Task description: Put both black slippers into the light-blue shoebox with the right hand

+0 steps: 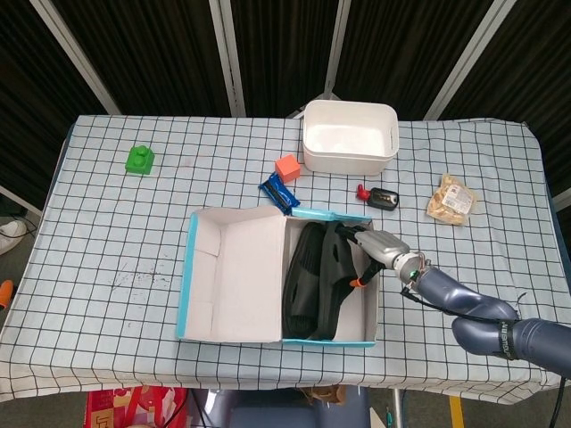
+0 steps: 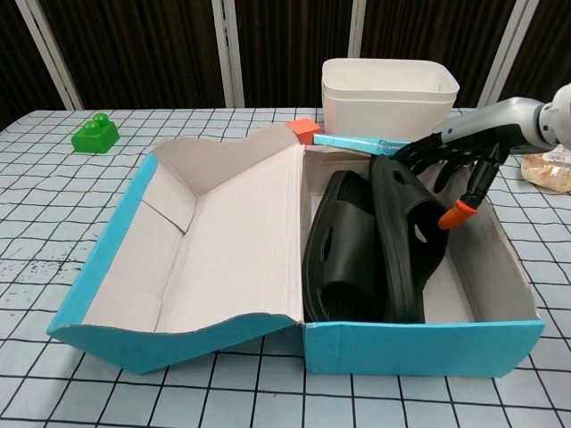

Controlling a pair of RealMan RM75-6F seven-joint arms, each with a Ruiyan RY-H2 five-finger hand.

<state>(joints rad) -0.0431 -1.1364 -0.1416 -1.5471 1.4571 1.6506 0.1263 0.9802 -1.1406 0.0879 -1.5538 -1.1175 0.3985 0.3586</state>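
At far left of the checked worktop point(image 1: 107, 223) a green block point(image 1: 139, 160) is seen. Centrally, the light-blue shoebox point(image 2: 419, 343) is laid open, its lid flap point(image 2: 223, 241) folded out to the left. Both black slippers are found in the right compartment: the left slipper point(image 2: 339, 245) sole down and the right slipper point(image 2: 403, 236) standing on edge, touching side by side. At the box's right wall the right hand point(image 2: 459, 165) is positioned, fingers point(image 2: 471, 183) spread and angled down into the box, just beside the right slipper's upper edge; contact cannot be told. Nothing is seen gripped. Behind the box, an orange cube point(image 1: 286, 167), a white tub point(image 1: 349, 135) and a snack bag point(image 1: 451, 199) are noted.
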